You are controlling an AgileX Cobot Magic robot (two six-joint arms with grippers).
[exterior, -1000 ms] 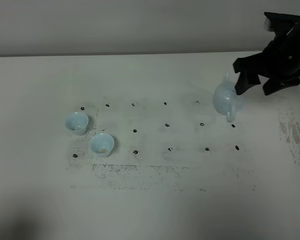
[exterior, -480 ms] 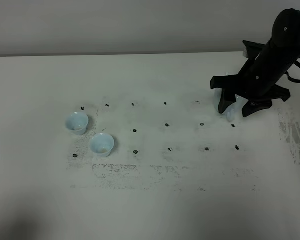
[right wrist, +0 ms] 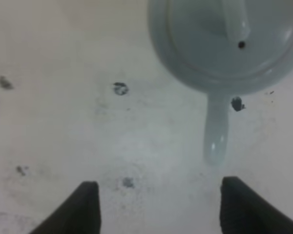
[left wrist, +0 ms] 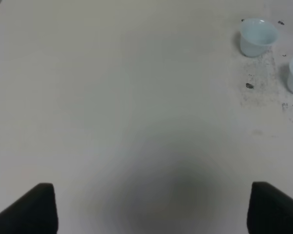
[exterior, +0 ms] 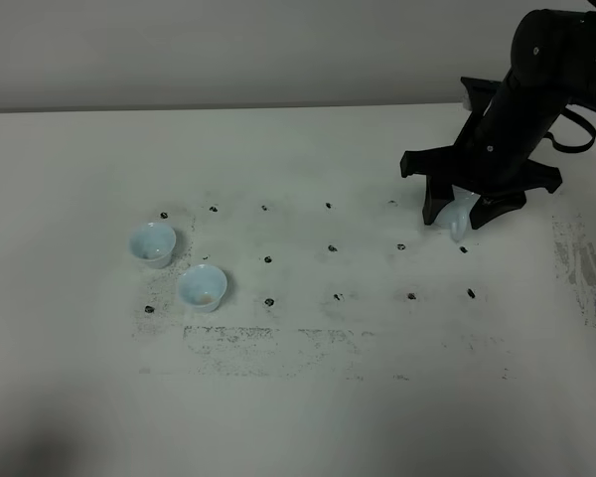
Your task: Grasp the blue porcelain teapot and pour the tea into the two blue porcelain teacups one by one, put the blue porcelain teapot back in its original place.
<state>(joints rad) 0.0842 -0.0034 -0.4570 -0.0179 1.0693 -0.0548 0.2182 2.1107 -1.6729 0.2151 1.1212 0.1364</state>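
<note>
Teapot [right wrist: 200, 48]: pale blue, glossy, standing on the table [exterior: 308, 417] at its far right side, well apart from both cups. In the high view it is almost wholly covered by the right arm. In the right wrist view the lid [right wrist: 224, 29] is on, and one narrow projecting part points toward the fingertips; spout or handle, I cannot tell which.

Right gripper [right wrist: 162, 208]: poised over the teapot, pincer half open, nothing held between the tips. They sit to either side of the projecting part and apart from it, with no contact visible.

Left gripper [left wrist: 156, 209]: pincer spread, empty, over bare table and away from the work.

Far cup [exterior: 152, 243]: small, pale blue, upright, at the left of the table.

Near cup [exterior: 203, 287]: the same kind, upright, just beside the far cup and a little nearer the front edge. There is a faint tint at the bottom of each; whether it is liquid cannot be told.

Black marks [exterior: 331, 248]: rows of small dots across the table between the teapot and the cups.

Status, as judged: opening stage. The teapot is not yet gripped or lifted. The grasp, the carry across to the cups, both pours and the return to the right side all appear to remain.
</note>
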